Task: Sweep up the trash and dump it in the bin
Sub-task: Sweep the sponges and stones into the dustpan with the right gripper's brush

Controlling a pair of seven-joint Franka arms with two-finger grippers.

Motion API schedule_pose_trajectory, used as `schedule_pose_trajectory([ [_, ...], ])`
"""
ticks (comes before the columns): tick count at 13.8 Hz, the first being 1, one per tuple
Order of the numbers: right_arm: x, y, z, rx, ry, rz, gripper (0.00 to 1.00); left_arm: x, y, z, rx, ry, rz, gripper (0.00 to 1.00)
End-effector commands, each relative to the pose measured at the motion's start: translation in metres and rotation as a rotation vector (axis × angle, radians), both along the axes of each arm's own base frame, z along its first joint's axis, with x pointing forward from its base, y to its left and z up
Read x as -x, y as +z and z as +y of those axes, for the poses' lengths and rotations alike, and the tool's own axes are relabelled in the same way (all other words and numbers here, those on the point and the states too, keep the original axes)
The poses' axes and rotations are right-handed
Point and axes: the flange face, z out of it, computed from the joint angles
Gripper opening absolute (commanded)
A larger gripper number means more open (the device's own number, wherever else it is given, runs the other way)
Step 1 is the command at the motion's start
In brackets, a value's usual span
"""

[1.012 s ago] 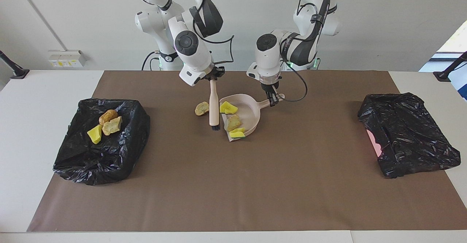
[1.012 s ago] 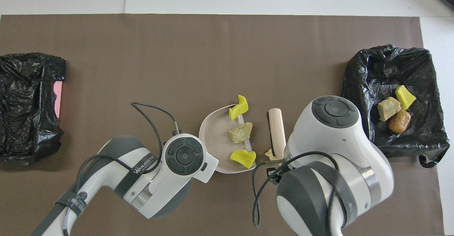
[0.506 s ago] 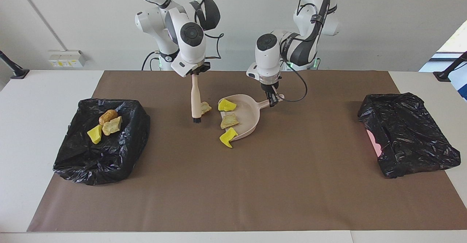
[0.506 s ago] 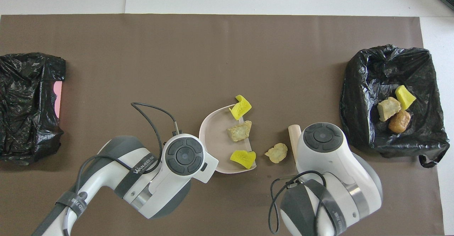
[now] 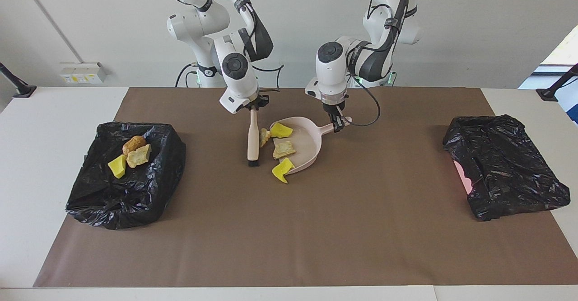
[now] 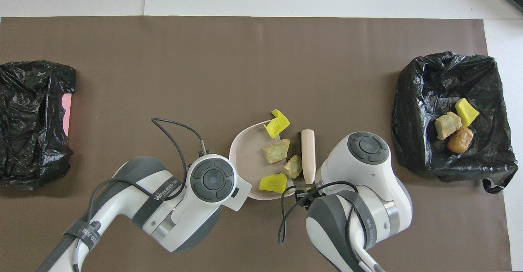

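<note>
I see two black bags: the bin (image 5: 126, 174) at the left of the facing view holds three lumps (image 5: 131, 154); the other bag (image 5: 503, 165) sits at the right and holds none that I can see. At centre, my left gripper (image 5: 336, 124) pinches the dustpan (image 5: 307, 143) by its handle. My right gripper (image 5: 253, 106) is clamped on the brush (image 5: 253, 140), which stands upright beside the pan's mouth.

A yellow lump (image 5: 281, 130) and a tan one (image 5: 283, 149) sit in the pan. Another tan lump (image 5: 264, 136) is at the lip, touching the brush.

My worries: the yellow lump (image 5: 282, 170) at the lower lip hangs half out, so I judge that tilting or lifting the pan could drop it. A hard brush stroke could shove the pan or flick spongy lumps over the rim.
</note>
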Motion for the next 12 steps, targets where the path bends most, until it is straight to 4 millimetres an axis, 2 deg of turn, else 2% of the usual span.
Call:
schedule_pose_trajectory([
  [1,-0.018,0.018,0.040,-0.165,-0.018,-0.006,0.00,0.005,0.001,0.006,-0.002,-0.018,-0.018,0.00],
  [3,-0.030,0.035,0.055,-0.170,-0.029,-0.004,0.00,0.002,0.001,0.009,0.000,-0.009,-0.020,0.00],
  [5,-0.033,0.050,0.034,-0.162,-0.007,0.010,0.00,-0.003,0.000,0.013,0.000,0.003,-0.019,0.00],
  [7,-0.032,0.056,0.014,-0.111,0.075,0.013,0.00,-0.004,0.000,0.013,0.003,0.008,-0.021,0.00],
  [9,-0.033,0.060,0.007,-0.018,0.184,-0.010,0.00,-0.004,0.000,0.014,0.003,0.011,-0.022,0.00],
  [12,-0.041,0.068,0.010,0.076,0.315,-0.067,0.00,-0.007,0.000,0.017,0.005,0.031,-0.022,0.00],
])
